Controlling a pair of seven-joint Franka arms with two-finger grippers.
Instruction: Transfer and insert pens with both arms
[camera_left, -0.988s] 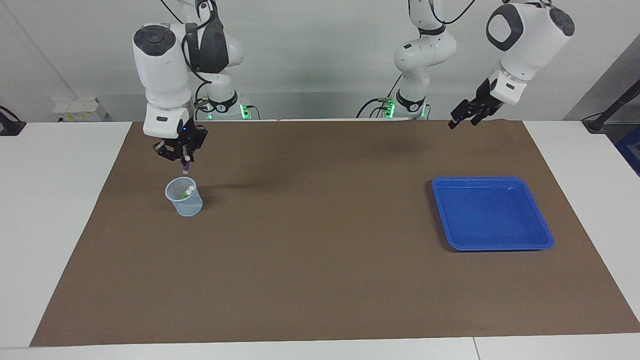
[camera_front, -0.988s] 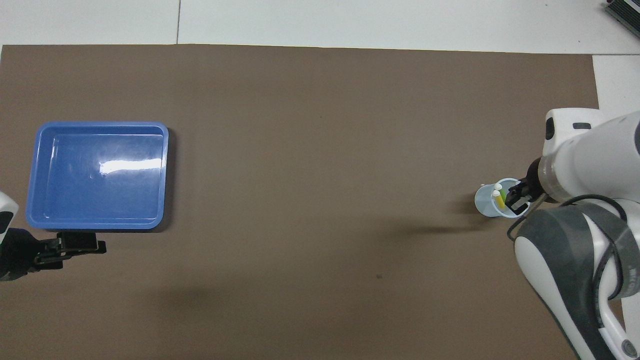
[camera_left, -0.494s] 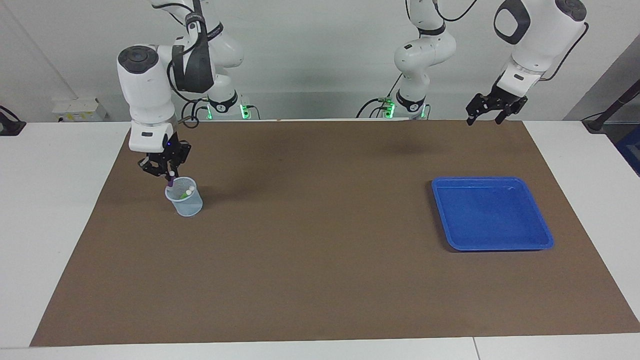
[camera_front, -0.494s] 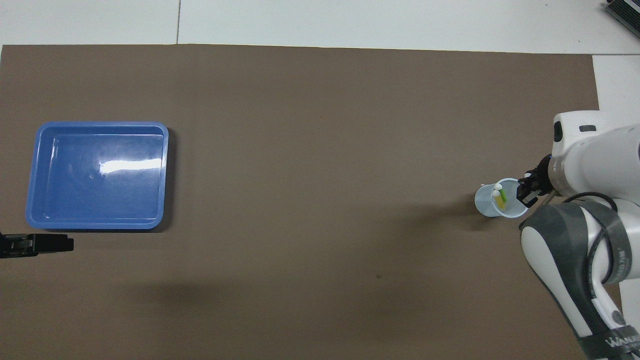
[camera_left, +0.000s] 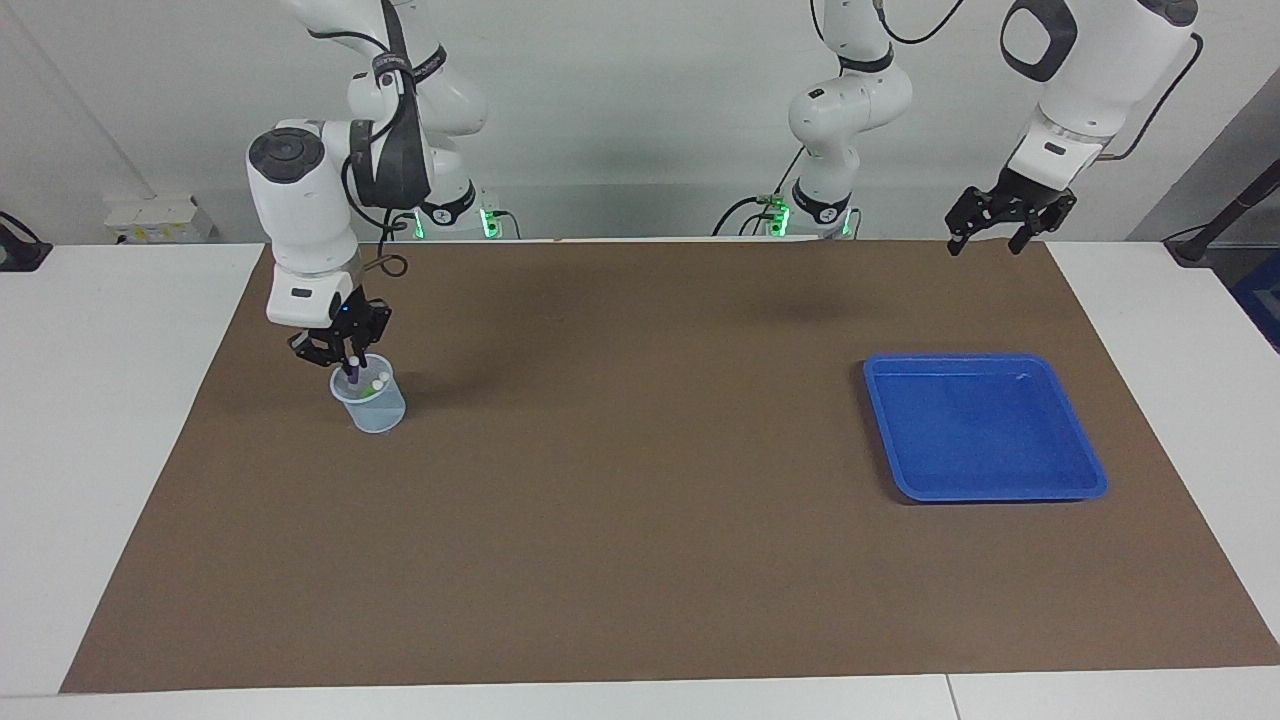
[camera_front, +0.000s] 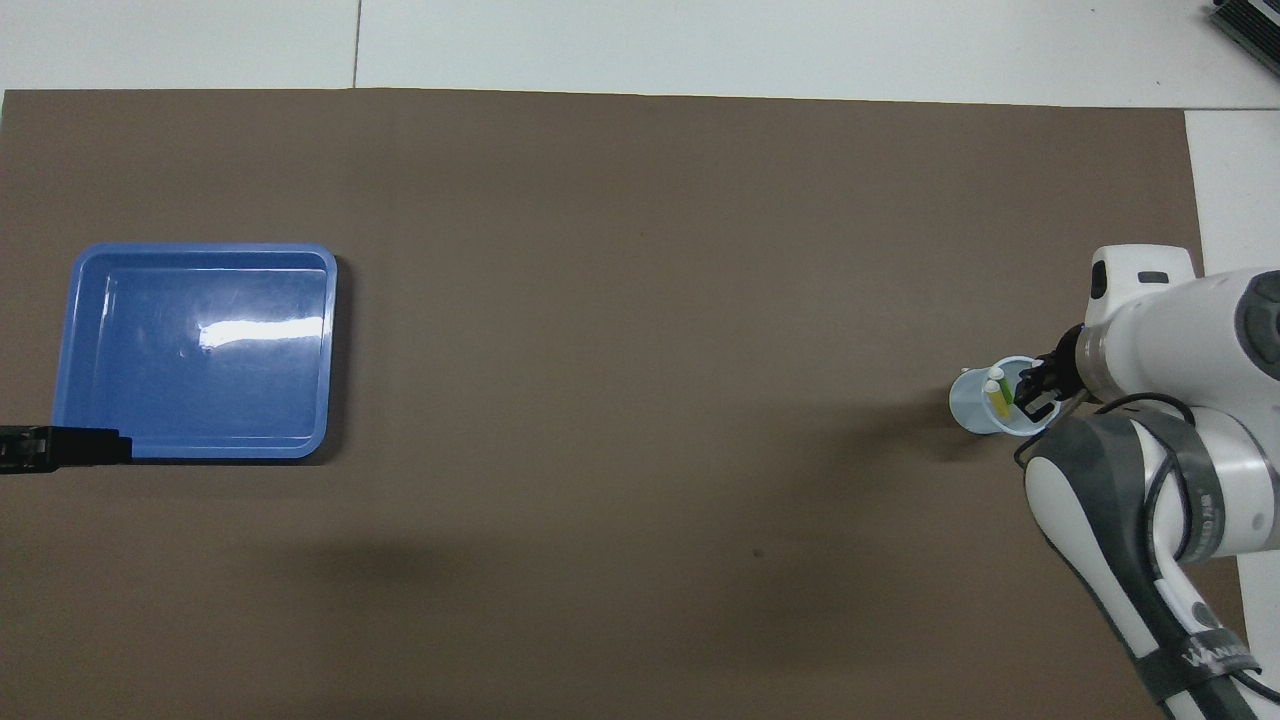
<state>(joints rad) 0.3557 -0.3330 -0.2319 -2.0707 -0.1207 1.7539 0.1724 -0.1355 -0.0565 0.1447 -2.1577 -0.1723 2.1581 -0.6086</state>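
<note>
A pale translucent cup stands on the brown mat toward the right arm's end of the table. A yellow pen and a green pen lean inside it, their whitish ends up. My right gripper hangs just over the cup's rim, shut on the purple pen, whose lower end dips into the cup. In the overhead view the right gripper covers part of the cup. My left gripper is raised and open, holding nothing, over the mat's edge by the blue tray; only its tip shows from overhead.
A blue tray with nothing in it lies toward the left arm's end of the table. The brown mat covers most of the white table. The white bases of my two arms, with green lights, stand at the robots' edge.
The right gripper has come down and carried the purple pen from above the cup into its mouth. The left gripper has swung up and away toward its own end of the table.
</note>
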